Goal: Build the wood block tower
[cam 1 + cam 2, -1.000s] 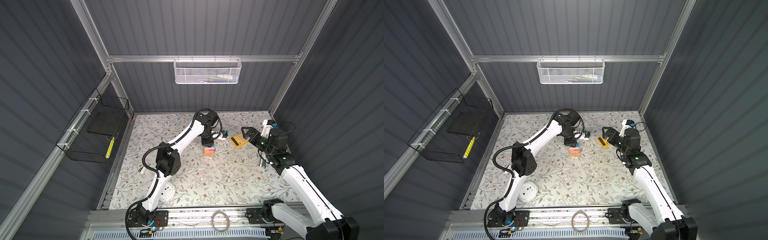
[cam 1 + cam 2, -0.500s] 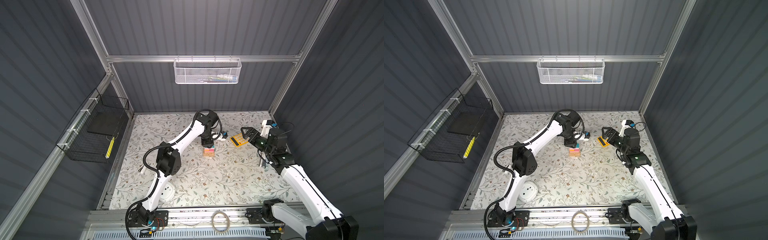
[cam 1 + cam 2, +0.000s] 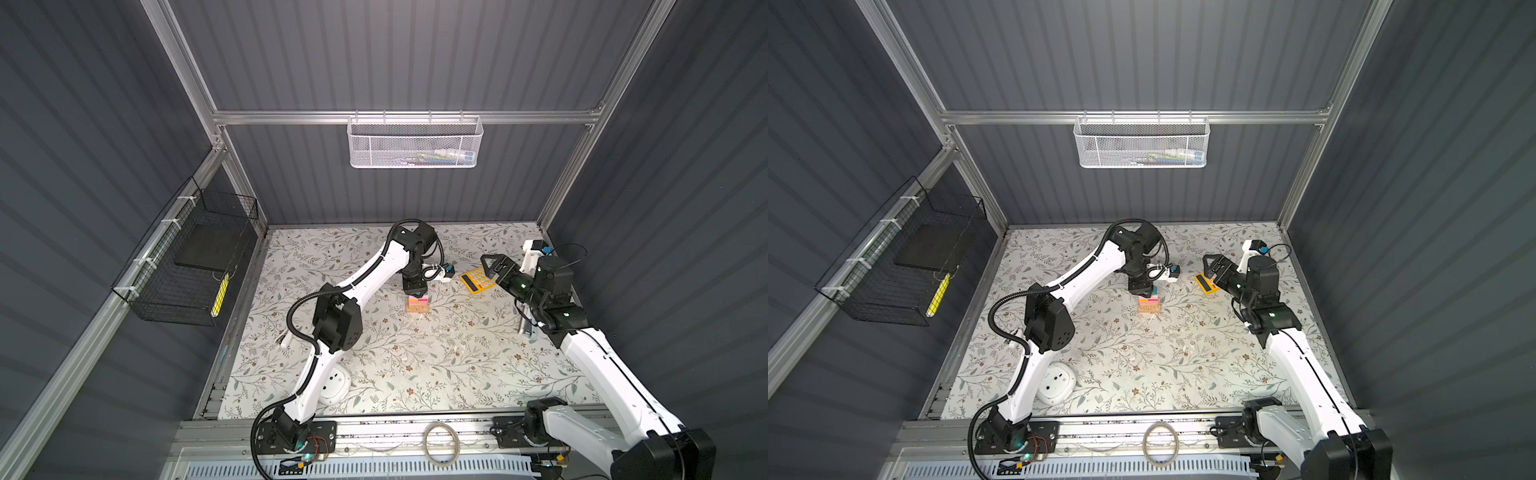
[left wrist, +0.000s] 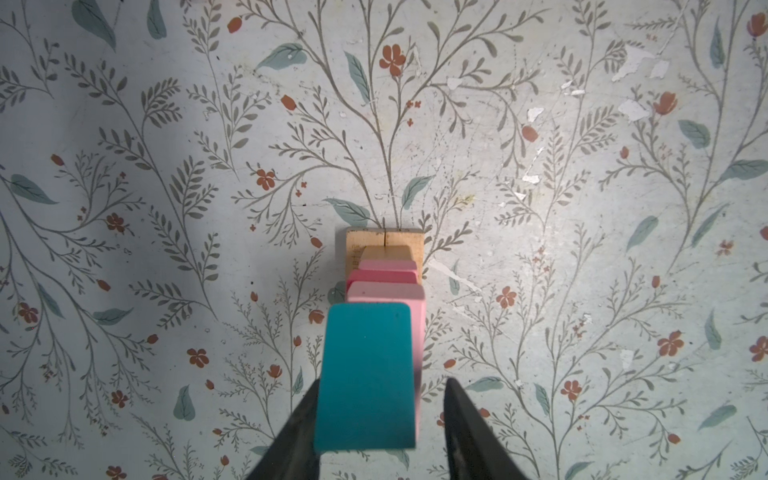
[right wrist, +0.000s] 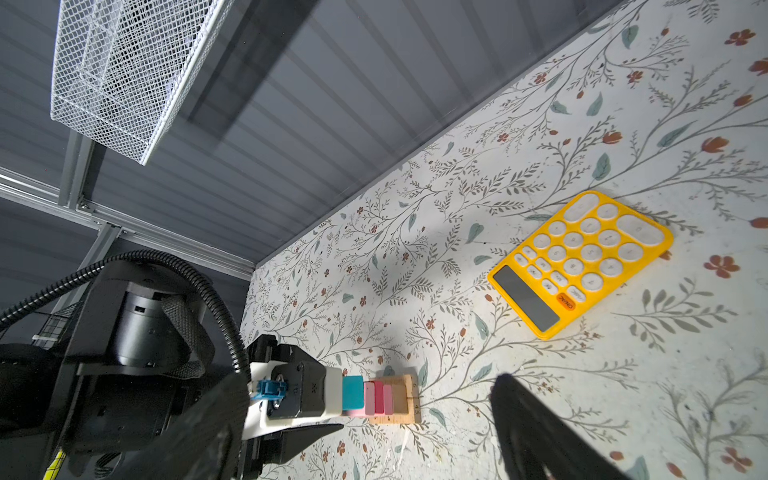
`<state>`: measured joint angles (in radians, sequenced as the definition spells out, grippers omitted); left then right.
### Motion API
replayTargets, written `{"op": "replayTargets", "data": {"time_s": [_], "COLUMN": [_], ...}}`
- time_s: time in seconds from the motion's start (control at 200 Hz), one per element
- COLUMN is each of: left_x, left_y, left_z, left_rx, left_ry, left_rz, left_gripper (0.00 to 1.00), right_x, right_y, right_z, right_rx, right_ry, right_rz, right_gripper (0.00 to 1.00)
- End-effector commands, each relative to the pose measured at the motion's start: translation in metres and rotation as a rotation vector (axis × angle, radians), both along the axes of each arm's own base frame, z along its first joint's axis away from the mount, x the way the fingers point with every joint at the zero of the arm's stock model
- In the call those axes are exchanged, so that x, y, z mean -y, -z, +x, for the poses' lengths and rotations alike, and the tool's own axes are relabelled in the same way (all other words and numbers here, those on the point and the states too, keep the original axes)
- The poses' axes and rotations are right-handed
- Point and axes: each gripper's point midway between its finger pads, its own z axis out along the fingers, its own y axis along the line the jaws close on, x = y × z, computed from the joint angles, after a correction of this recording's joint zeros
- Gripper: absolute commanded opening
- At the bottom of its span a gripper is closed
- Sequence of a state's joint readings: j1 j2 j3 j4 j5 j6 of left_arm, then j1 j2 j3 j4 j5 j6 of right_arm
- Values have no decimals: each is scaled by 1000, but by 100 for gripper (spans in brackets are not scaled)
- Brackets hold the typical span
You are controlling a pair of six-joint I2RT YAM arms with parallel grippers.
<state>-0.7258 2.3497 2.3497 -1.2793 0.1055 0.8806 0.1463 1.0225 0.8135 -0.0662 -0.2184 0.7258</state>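
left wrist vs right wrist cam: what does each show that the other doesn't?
Only left wrist: a top-down look along the tower, with the left gripper fingers either side of the teal block, one standing clear of it.
Only right wrist: the yellow calculator, the white mesh basket, and the tower in side profile.
Both: teal block on top, pink slabs, tan base, floral table.

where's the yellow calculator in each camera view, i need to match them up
Top view: yellow calculator right of centre, right of the tower.
Top view: yellow calculator right of the tower.
Left wrist: not in it; the tower is.
Right wrist: yellow calculator keys up, apart from the tower.
Shared landmark: the tower.
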Motion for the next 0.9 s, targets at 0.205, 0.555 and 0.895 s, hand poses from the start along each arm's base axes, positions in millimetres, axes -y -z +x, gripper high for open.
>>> {"op": "replayTargets", "data": {"time_s": [0.205,0.555,0.895], "left_x": [-5,-5,-4], "left_y": [12,12,10], "left_z": [-8,-8,-6], "left_rx": [-46,-45,-35], "left_ry": [45,42,36], "left_rz": [32,29,23], "left_gripper": [49,48,46], "right_x": [-1,0,0], "right_y": [-1,1,2], "right_z": [3,4,4], "right_rx": [10,7,5], "right_ry": [-5,-2,-1], "right_rz": [11,11,10], "right_gripper": [92,92,92]}}
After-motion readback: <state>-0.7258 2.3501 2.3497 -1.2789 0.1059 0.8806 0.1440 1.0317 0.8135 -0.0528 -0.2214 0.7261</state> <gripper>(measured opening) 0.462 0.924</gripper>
